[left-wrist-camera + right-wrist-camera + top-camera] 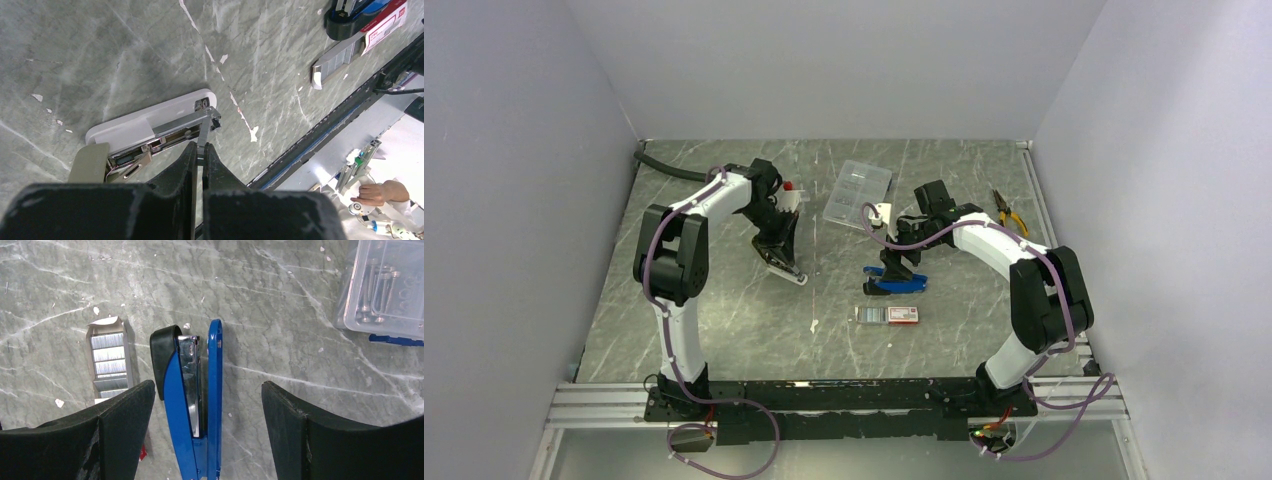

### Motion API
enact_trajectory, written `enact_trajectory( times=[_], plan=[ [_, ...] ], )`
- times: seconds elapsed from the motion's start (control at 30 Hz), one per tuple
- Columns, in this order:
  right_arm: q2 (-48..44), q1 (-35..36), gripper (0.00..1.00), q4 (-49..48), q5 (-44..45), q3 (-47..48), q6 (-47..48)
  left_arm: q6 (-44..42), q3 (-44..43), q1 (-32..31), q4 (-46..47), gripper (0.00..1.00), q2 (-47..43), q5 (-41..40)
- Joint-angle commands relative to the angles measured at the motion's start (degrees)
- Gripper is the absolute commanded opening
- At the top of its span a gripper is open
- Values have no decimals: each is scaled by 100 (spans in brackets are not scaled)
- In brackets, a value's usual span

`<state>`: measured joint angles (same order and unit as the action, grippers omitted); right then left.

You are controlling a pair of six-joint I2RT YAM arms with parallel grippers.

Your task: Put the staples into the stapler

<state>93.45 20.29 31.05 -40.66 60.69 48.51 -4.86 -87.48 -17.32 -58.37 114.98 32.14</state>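
Left pincer (pixel 201 148) is clamped shut on a thin grey strip (pixel 205 131). I take the strip for staples. Its far end touches the front of the open channel of the white stapler (pixel 125 131), which lies flat on the tabletop (pixel 100 50). Right pincer (pixel 206 388) hangs with its jaws wide, gripping nothing, straddling the blue stapler (pixel 172 385). The other staples (pixel 107 365) sit in their tray (pixel 129 352) just beside it, the tray's near end hidden behind one finger. My worry is the strip: it meets the channel at a slant rather than in line. If I push, it could catch on the lip, buckle or snap into pieces. Nothing pins the white stapler either, so a shove might slide it along the tabletop instead of seating the strip. On the right, a careless descent could knock the tray and scatter what is in it. For room, I have bare tabletop around the white stapler, with the side wall well apart from it. The right side is tighter, with the tray and blue stapler under the jaws and the clear case (pixel 390 290) near.
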Motion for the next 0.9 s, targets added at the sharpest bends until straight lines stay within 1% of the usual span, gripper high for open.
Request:
enact_trajectory(
  times=[0.0, 0.4, 0.63, 0.87],
  plan=[
    [6, -8, 82, 45, -26, 137, 133, 72, 38, 27, 13, 3, -344, 204],
    [41, -8, 82, 93, -38, 159, 141, 54, 79, 106, 10, 3, -415, 233],
    [76, -8, 82, 111, -38, 172, 159, 20, 87, 111, -30, 3, -347, 70],
    [77, -2, 82, 124, -21, 180, 167, 36, 15, 111, -55, 3, -255, 115]
  ],
)
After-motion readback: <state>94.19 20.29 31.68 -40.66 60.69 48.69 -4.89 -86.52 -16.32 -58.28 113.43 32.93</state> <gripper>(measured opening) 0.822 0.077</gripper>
